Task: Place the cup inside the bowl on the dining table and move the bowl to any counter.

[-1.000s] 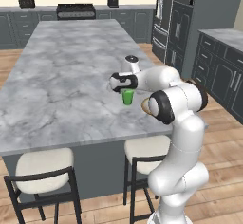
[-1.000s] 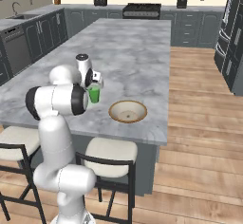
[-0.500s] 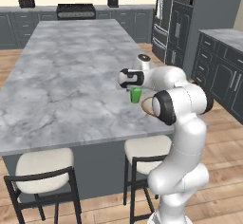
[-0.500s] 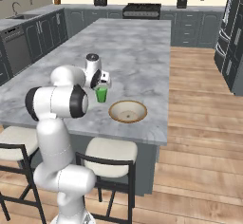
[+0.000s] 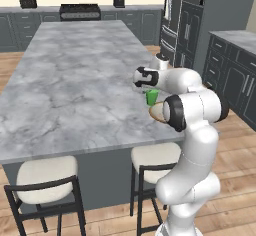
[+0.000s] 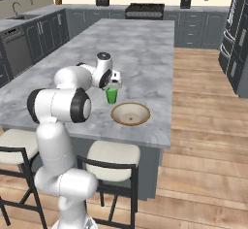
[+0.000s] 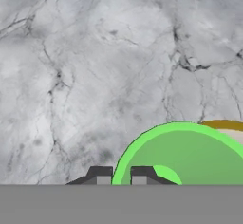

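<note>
The gripper (image 7: pixel 116 174) is seen clamped on the rim of the cup (image 6: pixel 111 95): in the hand view one dark fingertip stands outside the green wall and the other inside it, so the jaws are judged closed on the cup's wall. The cup is held upright and appears to be carried above the surface of the dining table (image 5: pixel 75 85), near its edge on the robot's side, though whether its foot is fully clear of the marble cannot be told for certain.

The bowl (image 6: pixel 130 114) rests on the same surface, just beside the cup and toward the stools. In the right base view the cup is seen just beyond the bowl's far rim, not yet over its hollow. In the hand view a sliver of the tan rim (image 7: pixel 223 124) is visible past the green lip, which confirms that the two are close.

The step in hand is judged to be the carry of the cup to the bowl; the first part of the task is not yet completed.

For the next move, the cup would need to be brought over the bowl's centre, lowered until it is seated upright on the pale inside, and only then released. Contact with the bowl's rim during the approach should be avoided, as the bowl might be pushed toward the nearby table edge.
</note>
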Controlling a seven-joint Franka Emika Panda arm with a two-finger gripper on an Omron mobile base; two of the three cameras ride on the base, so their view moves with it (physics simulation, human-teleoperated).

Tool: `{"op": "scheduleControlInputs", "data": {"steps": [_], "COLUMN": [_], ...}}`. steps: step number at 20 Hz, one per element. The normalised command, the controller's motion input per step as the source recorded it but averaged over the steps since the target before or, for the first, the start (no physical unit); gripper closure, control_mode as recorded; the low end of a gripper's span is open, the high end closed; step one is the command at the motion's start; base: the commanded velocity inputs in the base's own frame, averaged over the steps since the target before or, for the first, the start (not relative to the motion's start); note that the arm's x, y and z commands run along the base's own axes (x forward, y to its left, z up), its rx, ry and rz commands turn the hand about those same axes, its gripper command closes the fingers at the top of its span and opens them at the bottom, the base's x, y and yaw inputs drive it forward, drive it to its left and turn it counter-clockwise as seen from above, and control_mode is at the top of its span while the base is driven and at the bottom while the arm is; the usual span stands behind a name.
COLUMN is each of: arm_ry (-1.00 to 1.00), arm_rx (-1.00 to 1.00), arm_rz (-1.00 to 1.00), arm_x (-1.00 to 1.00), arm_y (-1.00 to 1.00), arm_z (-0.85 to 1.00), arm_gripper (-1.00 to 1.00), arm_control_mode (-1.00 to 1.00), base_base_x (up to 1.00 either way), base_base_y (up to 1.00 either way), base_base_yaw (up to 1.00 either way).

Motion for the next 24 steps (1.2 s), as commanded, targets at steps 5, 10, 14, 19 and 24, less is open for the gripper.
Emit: {"op": "scheduleControlInputs", "data": {"steps": [5, 10, 14, 19, 24], "arm_ry": [0.0, 0.0, 0.0, 0.0, 0.0], "arm_rx": [-0.07, -0.04, 0.0, 0.0, 0.0], "arm_rz": [0.01, 0.01, 0.02, 0.05, 0.09], "arm_x": [-0.1, -0.19, -0.24, -0.09, 0.0], "arm_y": [-0.26, -0.28, -0.38, -0.41, -0.23], "arm_z": [0.0, 0.0, -0.01, -0.06, -0.13], "arm_gripper": [1.0, 1.0, 1.0, 1.0, 1.0], "arm_control_mode": [-1.0, -1.0, -1.0, -1.0, -1.0], "base_base_x": [0.0, 0.0, 0.0, 0.0, 0.0], "base_base_y": [0.0, 0.0, 0.0, 0.0, 0.0], "base_base_yaw": [0.0, 0.0, 0.0, 0.0, 0.0]}}
